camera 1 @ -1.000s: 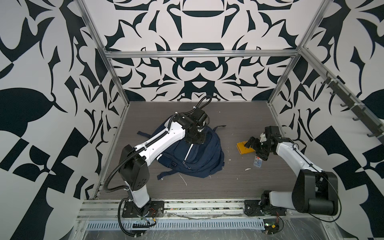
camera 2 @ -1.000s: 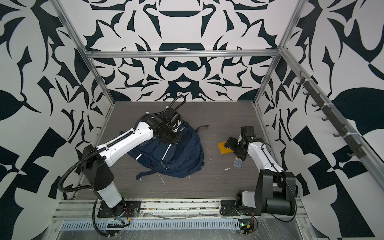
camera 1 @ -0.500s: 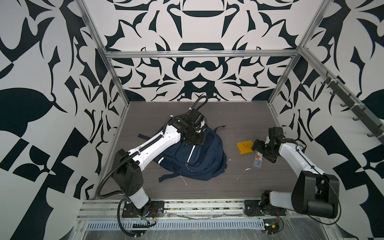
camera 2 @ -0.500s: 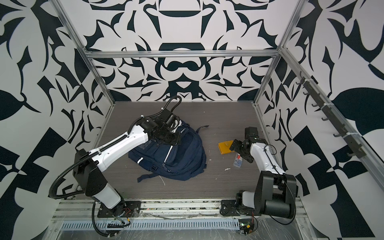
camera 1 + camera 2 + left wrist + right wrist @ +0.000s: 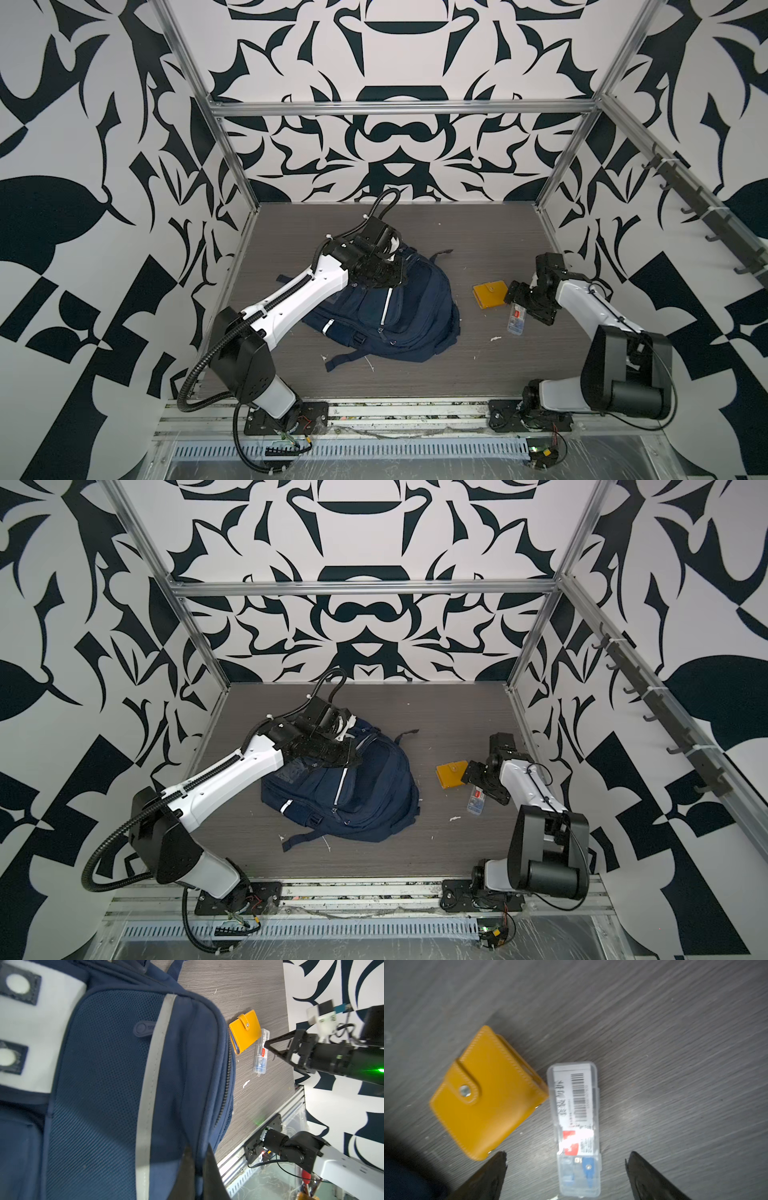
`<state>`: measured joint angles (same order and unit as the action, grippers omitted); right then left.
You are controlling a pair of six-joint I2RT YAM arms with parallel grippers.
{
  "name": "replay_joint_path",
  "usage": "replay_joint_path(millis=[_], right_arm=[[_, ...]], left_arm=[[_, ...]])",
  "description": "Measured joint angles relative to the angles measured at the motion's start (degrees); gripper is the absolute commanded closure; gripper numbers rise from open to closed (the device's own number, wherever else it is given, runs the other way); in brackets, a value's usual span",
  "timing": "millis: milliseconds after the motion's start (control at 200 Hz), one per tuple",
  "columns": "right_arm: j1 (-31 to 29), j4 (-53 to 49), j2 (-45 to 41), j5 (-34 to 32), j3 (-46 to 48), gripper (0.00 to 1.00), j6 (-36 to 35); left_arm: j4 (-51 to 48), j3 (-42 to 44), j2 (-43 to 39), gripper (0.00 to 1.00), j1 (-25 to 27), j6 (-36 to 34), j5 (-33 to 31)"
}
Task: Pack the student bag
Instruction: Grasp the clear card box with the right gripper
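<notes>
1. Since a second ago, my right pincer [image 5: 565,1156] has drawn back off the yellow wallet [image 5: 483,1093]. Jaws apart, it now straddles the clear case [image 5: 576,1105].
2. My left pincer [image 5: 197,1159] is clamped on a fold of the student bag [image 5: 407,311], which lies flat mid-table [image 5: 478,374].
3. I should centre over the case, drop low and close squarely, without nudging the wallet just beside it.

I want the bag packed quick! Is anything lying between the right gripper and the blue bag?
Yes. The yellow wallet lies between the right gripper and the student bag. The clear plastic case lies right by its open jaws, not in the way.
</notes>
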<state>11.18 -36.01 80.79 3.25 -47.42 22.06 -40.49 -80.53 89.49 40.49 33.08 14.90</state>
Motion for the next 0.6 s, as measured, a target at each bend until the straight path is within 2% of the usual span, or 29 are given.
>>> replay_joint_path(millis=[225,425,600], right_arm=[[0.6,1.4,4.2,0.0,0.0,0.18,-1.6],[0.6,2.0,6.0,0.0,0.0,0.21,-2.3],[0.7,3.3,8.1,-0.1,0.0,0.32,-2.5]], left_arm=[[0.9,0.5,-0.2,1.00,-0.2,1.0,0.6],[1.4,0.7,-0.7,1.00,-0.6,1.9,0.8],[2.1,1.5,-1.7,1.00,-0.8,2.1,0.7]])
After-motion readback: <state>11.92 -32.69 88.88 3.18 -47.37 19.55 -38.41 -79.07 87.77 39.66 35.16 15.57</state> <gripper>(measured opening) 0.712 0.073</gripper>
